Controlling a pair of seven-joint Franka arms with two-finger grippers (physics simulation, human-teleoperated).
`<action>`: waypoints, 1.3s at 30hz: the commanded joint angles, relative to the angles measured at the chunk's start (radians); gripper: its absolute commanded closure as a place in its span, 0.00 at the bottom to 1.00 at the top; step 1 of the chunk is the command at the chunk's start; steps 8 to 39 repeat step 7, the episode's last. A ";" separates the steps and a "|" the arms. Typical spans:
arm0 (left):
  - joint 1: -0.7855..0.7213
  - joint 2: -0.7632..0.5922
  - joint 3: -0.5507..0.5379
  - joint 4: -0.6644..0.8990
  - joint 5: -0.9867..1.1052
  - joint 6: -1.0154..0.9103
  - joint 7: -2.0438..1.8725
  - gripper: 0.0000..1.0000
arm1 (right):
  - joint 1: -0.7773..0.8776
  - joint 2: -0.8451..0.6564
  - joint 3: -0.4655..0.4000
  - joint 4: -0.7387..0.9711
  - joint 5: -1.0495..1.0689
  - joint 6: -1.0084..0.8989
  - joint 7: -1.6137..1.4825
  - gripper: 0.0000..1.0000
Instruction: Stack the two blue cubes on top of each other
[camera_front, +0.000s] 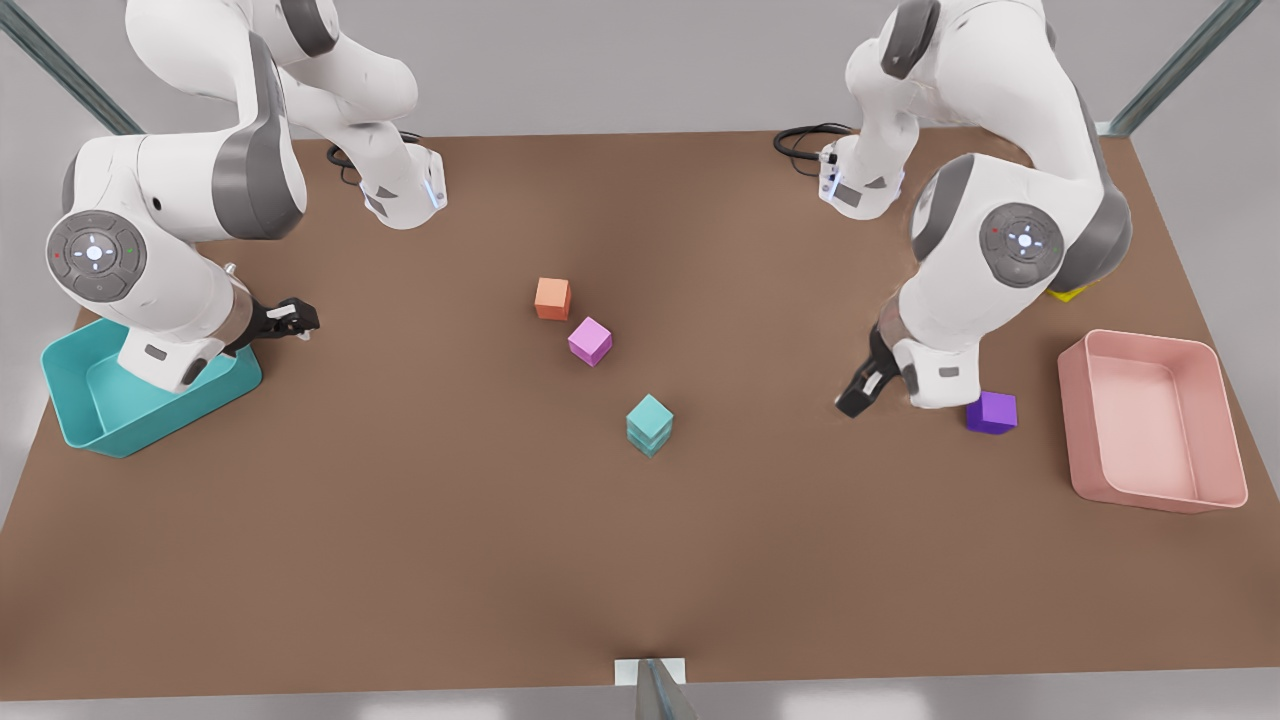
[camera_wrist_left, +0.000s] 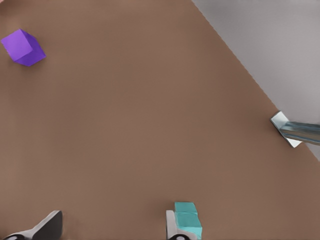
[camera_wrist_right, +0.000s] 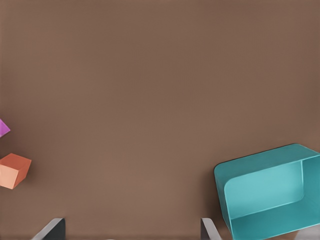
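Near mid-table, top cube (camera_front: 650, 411) squarely on bottom cube (camera_front: 650, 438), both blue, edges lined up, upright. Judged from that: stack made, task seemingly complete, nothing gripping it.

Left gripper (camera_front: 862, 392) at the front view's right, high over the table (camera_front: 400, 560), well apart from the stack, pointed toward it. Spread wide with nothing between the fingers (camera_wrist_left: 46, 227), as seen in the left wrist view, with the stack just beyond one fingertip there. Probably parked clear so as not to nudge the cubes.

Right gripper (camera_front: 290, 318) at the front view's left, beside the teal bin (camera_front: 70, 400), waiting. Likewise gaping and empty in the right wrist view, the bin's corner close to one finger (camera_wrist_right: 210, 231).

Around the stack: pink cube (camera_front: 590, 341) and orange cube (camera_front: 552, 298) just beyond it toward the table's far side, near each other, apart from the stack. Purple cube (camera_front: 992, 412) close by the left arm, between it and the pink bin (camera_front: 1150, 495). Something yellow (camera_front: 1066, 294) half hidden behind that arm, too covered to identify.

Nothing touching or crowding the stack. Likely risk: a sweep of the left arm across the middle toppling the top cube, or catching the purple cube beside it.
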 joint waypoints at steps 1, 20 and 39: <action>0.061 -0.069 -0.009 -0.062 0.071 -0.277 1.212 0.00 | 0.000 -0.001 0.000 0.000 0.000 -0.001 0.002 0.00; 0.067 -0.069 -0.007 -0.062 0.067 -0.281 1.207 0.00 | 0.000 -0.001 0.000 0.000 0.000 -0.001 0.002 0.00; 0.067 -0.069 -0.007 -0.062 0.067 -0.281 1.207 0.00 | 0.000 -0.001 0.000 0.000 0.000 -0.001 0.002 0.00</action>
